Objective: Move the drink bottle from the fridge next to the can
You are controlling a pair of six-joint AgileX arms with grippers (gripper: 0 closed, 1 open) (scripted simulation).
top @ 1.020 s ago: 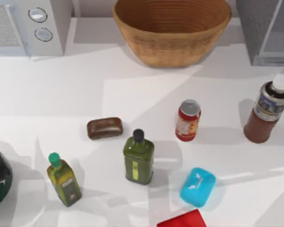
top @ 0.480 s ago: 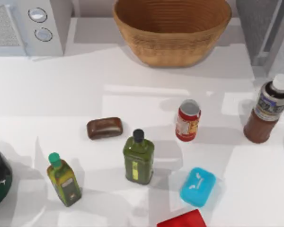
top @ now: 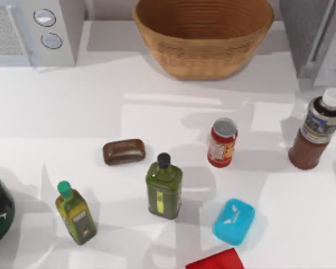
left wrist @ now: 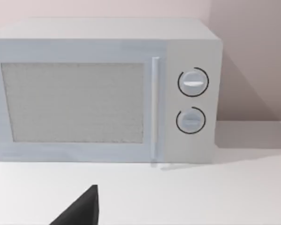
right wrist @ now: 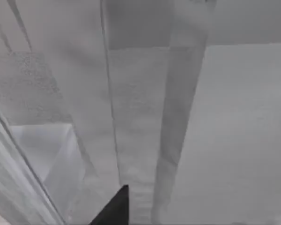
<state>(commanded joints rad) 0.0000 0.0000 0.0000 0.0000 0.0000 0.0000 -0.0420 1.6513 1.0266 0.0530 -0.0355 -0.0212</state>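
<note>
At the top view's far left, a light-grey microwave (top: 33, 31) with two round knobs is sitting at the back of the white table (top: 101, 106); the left wrist view is facing its door, with a dark fingertip (left wrist: 82, 211) of the left gripper showing low in the picture. Whether that gripper is open or closed, I cannot tell. Moving right, a woven basket (top: 204, 36) is standing at the back centre. In front of it the can (top: 222, 143) is standing upright: small, red, silver-topped, with a yellow-and-white label. Further right, well apart from the can, a bottle (top: 317, 130) is standing upright on the table just in front of the fridge (top: 316, 33). It is tall and round, holding reddish-brown liquid, with a white cap and a grey-blue label. The right wrist view is looking closely at the fridge's pale panels, a dark fingertip (right wrist: 113, 208) low in the picture; I cannot tell the right gripper's state either.
</note>
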